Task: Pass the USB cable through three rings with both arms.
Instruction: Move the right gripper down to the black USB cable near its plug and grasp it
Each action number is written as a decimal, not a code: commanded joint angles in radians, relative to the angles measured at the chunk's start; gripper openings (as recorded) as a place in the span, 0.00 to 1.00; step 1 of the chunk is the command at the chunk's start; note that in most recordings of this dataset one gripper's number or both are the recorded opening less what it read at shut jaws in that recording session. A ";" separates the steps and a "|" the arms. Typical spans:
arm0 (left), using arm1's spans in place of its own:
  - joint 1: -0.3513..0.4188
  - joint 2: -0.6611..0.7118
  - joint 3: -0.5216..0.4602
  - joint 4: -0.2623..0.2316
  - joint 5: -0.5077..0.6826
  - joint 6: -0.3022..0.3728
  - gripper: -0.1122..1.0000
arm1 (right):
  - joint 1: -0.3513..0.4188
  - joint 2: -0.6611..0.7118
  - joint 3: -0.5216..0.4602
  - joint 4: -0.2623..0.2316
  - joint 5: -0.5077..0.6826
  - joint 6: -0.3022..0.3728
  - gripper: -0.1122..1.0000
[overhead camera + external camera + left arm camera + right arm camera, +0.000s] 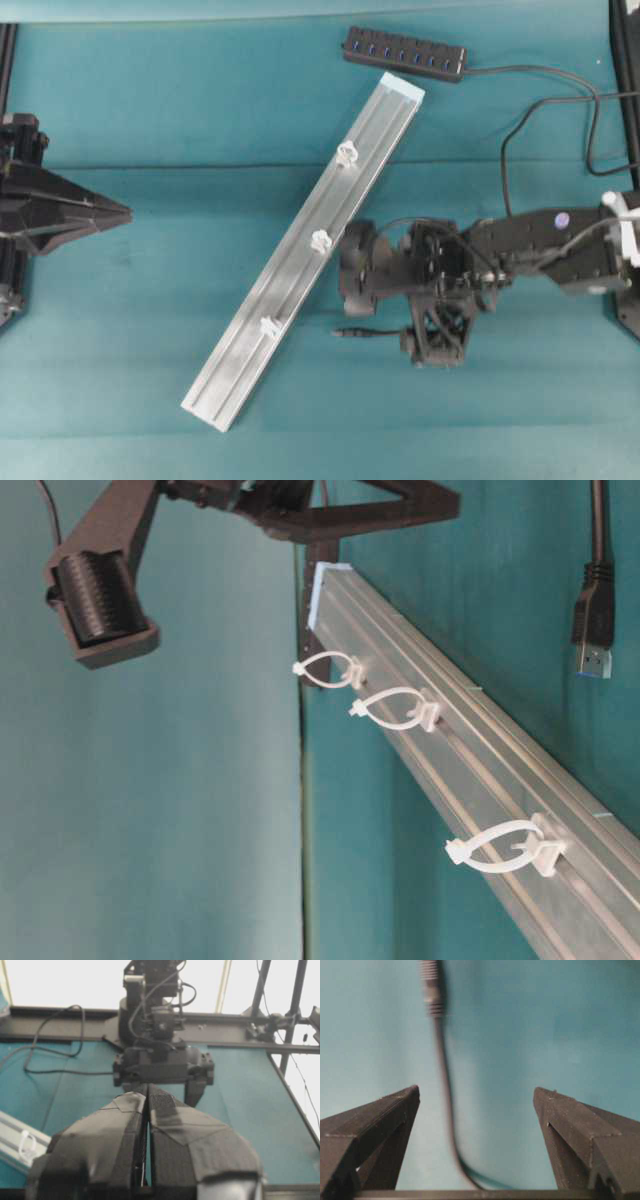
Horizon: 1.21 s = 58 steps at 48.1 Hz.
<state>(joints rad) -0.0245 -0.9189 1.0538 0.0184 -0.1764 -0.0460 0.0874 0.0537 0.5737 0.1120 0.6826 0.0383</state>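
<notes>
A teal worktop (150, 320) carries a long silver rail (290, 290) lying diagonally; a black hub (404, 53) with blue ports sits beyond its far end.

Counting what's on my table — two arms, three rings, one of each of the rest.

I have two grippers: my left one (125, 212) at the left edge, my right one (476, 1097) over the cloth. One rail (300, 255) lies slantwise, and on it I count three rings — the first (346, 153) nearest the far end, the second (321, 240) midway, the third (269, 326) toward the near end. One hub (404, 53) sits at the top, and from it runs one cable (520, 125), ending in one plug (352, 334). The same plug, silver-tipped (592, 620), shows in the table-level view.
</notes>
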 commanded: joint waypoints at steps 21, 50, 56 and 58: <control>-0.002 0.008 -0.025 0.003 -0.003 -0.002 0.09 | 0.023 0.092 0.006 0.018 -0.055 0.006 0.91; -0.002 0.005 -0.025 0.003 -0.003 -0.002 0.09 | 0.025 0.141 0.000 0.021 -0.074 0.012 0.90; -0.002 0.005 -0.021 0.003 -0.003 -0.002 0.09 | 0.034 0.147 0.000 0.028 -0.074 0.012 0.84; -0.002 0.005 -0.021 0.003 -0.003 -0.002 0.09 | 0.035 0.150 0.000 0.032 -0.072 0.009 0.80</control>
<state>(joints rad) -0.0245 -0.9173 1.0538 0.0184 -0.1764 -0.0476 0.1058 0.1703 0.5783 0.1304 0.6167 0.0430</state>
